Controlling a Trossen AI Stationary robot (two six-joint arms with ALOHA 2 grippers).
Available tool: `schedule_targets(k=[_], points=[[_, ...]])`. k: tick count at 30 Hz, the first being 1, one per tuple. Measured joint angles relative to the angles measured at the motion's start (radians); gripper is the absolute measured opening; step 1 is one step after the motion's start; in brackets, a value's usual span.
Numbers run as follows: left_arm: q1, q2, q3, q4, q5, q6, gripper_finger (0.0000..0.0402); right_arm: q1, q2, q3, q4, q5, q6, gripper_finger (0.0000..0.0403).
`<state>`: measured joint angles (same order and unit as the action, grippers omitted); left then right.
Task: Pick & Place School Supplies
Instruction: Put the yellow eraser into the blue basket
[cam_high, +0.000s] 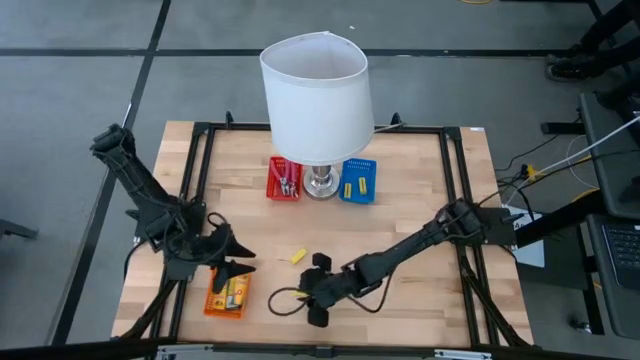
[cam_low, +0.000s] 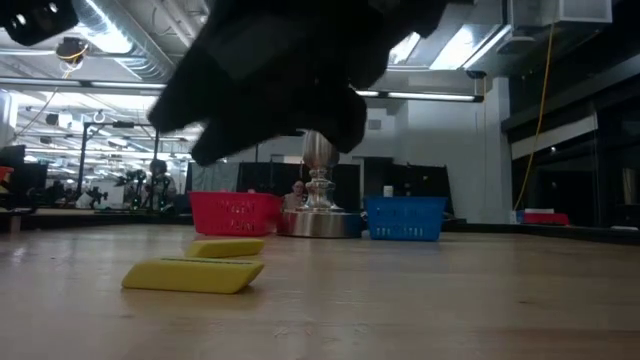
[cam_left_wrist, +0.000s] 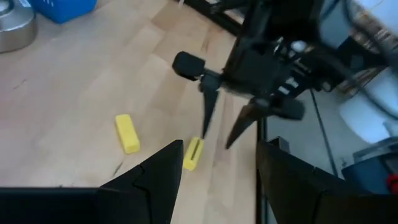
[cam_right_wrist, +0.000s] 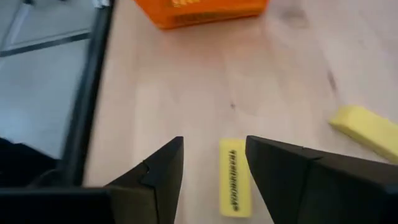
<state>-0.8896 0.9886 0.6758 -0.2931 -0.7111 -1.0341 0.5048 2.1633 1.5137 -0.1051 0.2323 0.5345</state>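
Note:
A yellow packet with dark print (cam_right_wrist: 235, 183) lies flat on the wooden table, and shows too in the left wrist view (cam_left_wrist: 193, 153). A plain yellow piece (cam_high: 297, 256) lies flat beside it, and shows too in the right wrist view (cam_right_wrist: 367, 127). My right gripper (cam_high: 306, 291) is open just above the packet, one finger on each side of it, touching nothing. My left gripper (cam_high: 241, 257) is open and empty above the table, by the far side of the orange basket (cam_high: 227, 297). That basket holds yellow packets.
A white-shaded lamp (cam_high: 316, 95) stands at the table's far middle, its metal base (cam_low: 318, 218) between a red basket (cam_high: 284, 180) holding tools and a blue basket (cam_high: 358, 181) holding yellow pieces. A black frame (cam_high: 455, 200) runs round the table.

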Motion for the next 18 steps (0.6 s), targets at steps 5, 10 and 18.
schedule_targets(k=[5, 10, 18], points=[[-0.066, 0.002, 0.000, 0.009, -0.059, -0.042, 0.0203, 0.017, 0.022, 0.000, -0.029, 0.061, 0.034, 0.0194], [-0.107, 0.026, 0.000, 0.014, -0.055, -0.052, 0.0203, 0.029, 0.049, 0.001, -0.042, 0.067, 0.041, 0.0209], [-0.118, 0.090, 0.000, 0.069, -0.056, -0.052, 0.0203, 0.007, 0.072, 0.000, -0.047, 0.068, 0.025, 0.0217]])
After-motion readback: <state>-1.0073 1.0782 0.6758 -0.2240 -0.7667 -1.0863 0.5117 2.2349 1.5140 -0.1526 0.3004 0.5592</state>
